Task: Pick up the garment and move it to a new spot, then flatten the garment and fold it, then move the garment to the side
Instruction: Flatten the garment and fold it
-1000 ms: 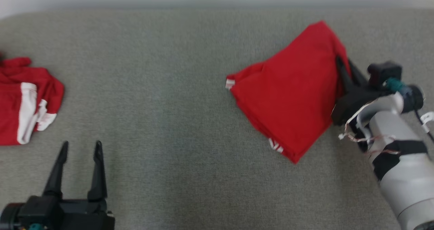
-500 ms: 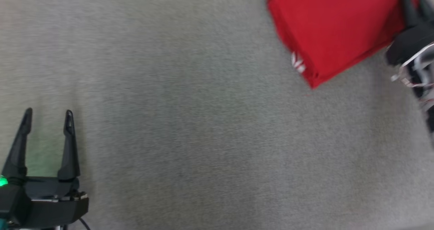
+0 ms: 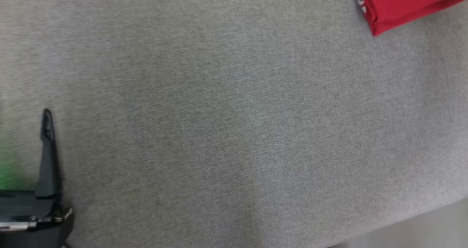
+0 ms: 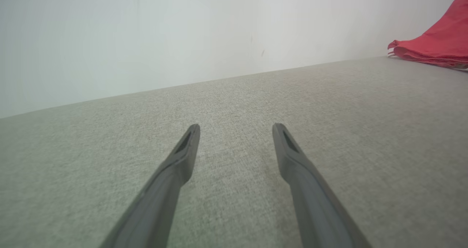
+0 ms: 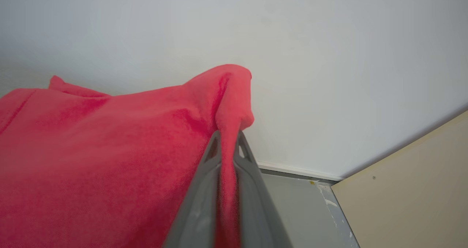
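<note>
Fingers of the left gripper [image 4: 236,131] are standing wide apart with nothing between them, sitting low over the grey fabric surface [image 4: 365,138] and pointing along it toward the pale wall [image 4: 146,39]. In the head view one of those dark fingers [image 3: 47,156] is rising from the lower left corner, and a green glow [image 3: 7,171] is showing on the surface just beside it. Past the gripper the grey surface is stretching across the middle of the head view, with a paler strip of floor [image 3: 420,226] showing beyond its edge at the lower right.

Farther off, the red garment [image 3: 402,3] is sitting in the upper right corner of the head view, folded, with one corner pointing down the frame and a bit of white print showing along its left edge. In the left wrist view it is appearing as a low red heap at the far right, its lower layers resting on the surface and its top rising toward the frame edge, well apart from the left gripper.

The right gripper [image 5: 227,140] is clamping the garment: its two fingers are pinching a fold of red cloth between their tips, and the fabric is bunching above the tips and draping away to the left of that view. Behind it, a white baseboard [image 5: 299,169] and a beige panel [image 5: 420,175] are showing below the pale wall.
</note>
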### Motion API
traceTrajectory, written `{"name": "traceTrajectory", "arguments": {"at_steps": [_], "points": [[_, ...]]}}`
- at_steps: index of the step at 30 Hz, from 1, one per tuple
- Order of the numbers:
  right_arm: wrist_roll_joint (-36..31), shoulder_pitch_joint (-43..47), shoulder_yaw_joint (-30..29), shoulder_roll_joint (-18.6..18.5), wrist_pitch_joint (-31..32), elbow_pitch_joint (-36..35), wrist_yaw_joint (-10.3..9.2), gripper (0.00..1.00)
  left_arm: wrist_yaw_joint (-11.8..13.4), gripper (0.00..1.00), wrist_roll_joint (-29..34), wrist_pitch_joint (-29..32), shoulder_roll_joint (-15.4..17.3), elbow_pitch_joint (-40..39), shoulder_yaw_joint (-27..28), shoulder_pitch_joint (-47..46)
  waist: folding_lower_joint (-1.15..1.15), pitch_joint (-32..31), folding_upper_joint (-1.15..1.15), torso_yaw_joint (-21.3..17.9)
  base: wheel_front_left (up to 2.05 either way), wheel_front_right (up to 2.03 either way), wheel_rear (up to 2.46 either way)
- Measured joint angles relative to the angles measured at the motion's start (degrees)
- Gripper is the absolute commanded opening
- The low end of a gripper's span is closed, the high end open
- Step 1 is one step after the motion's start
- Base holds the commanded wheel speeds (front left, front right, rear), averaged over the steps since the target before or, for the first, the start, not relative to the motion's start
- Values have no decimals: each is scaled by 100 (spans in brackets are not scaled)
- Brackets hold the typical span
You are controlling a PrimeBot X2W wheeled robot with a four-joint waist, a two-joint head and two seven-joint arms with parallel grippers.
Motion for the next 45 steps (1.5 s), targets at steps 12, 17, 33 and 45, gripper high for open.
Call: {"name": "traceTrajectory", "arguments": {"at_steps": [12, 17, 33, 45], "points": [[-83, -127, -86, -458, 571, -617, 0, 0, 49, 100, -18, 75, 146, -413, 104, 92, -1, 410, -2, -282, 0, 0, 0], [-309, -124, -368, -532, 713, -734, 0, 100, 86, 100, -19, 79, 147, -456, 56, 54, -1, 476, -1, -217, 0, 0, 0], [-703, 548, -980, 119, 490, -1696, 0, 100, 204, 100, -235, -78, -218, 423, -22, -60, 3, -210, 2, -26, 0, 0, 0], [-382, 1999, -935, 740, 304, -2437, 0, 100, 187, 100, -327, -64, -853, 1107, 91, 508, 2, -1457, 2, 330, 0, 0, 0]]}}
